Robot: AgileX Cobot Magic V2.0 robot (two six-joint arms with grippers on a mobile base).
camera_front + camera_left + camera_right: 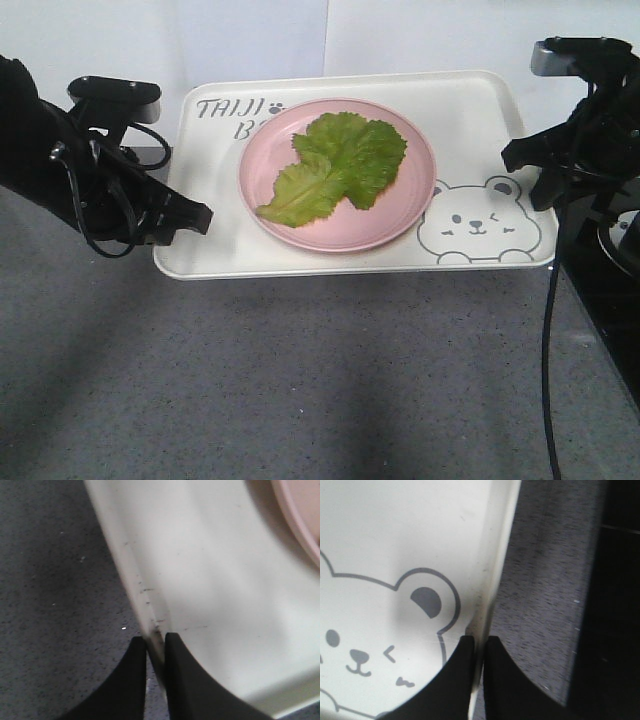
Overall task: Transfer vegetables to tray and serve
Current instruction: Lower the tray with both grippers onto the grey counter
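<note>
- Lettuce (335,165) lies on pink plate (400,215), plate sits on tray (470,110); transfer part looks done.
- Tray is held above grey tabletop (300,380), toward its far edge, roughly centred.
- Left end effector (155,647) pinched shut on tray's left rim.
- Right end effector (480,645) closed onto tray's right rim, beside bear drawing (478,222).
- Left to do: serve; tray is already raised.

tray (470,110) held above surface (300,380), far side. plate (270,205) in tray centre, vegetables (340,165) on plate. left gripper (156,652) pinches tray's left rim, right gripper (479,655) its right rim.
</note>
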